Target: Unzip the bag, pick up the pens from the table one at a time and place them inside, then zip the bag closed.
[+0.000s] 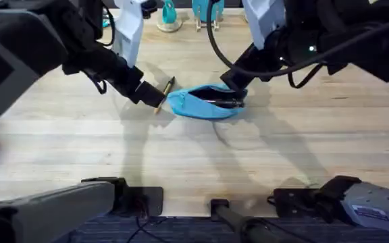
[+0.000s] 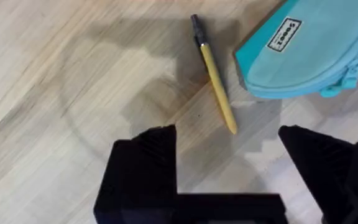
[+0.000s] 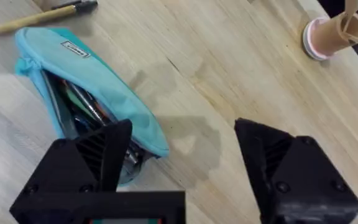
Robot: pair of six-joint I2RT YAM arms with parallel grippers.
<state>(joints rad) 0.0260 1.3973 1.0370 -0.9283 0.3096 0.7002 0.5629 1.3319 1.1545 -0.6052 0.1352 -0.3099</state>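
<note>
Pale plank wood makes up the worktop (image 1: 80, 142), its grain running sideways, with soft arm shadows across the middle. At its far edge stand teal-handled items (image 1: 169, 15) and a pale spool (image 3: 328, 36). Toward the far middle lies the bag (image 1: 204, 103), unzipped, dark pens showing inside. Just beside its left end, apart from it, lies the yellow pen (image 2: 216, 81), dark end pointing away. The left tool (image 2: 229, 149) hovers over that pen, fingers apart. The right tool (image 3: 182, 146) hangs at the bag's right end, fingers apart, gripping nothing.
</note>
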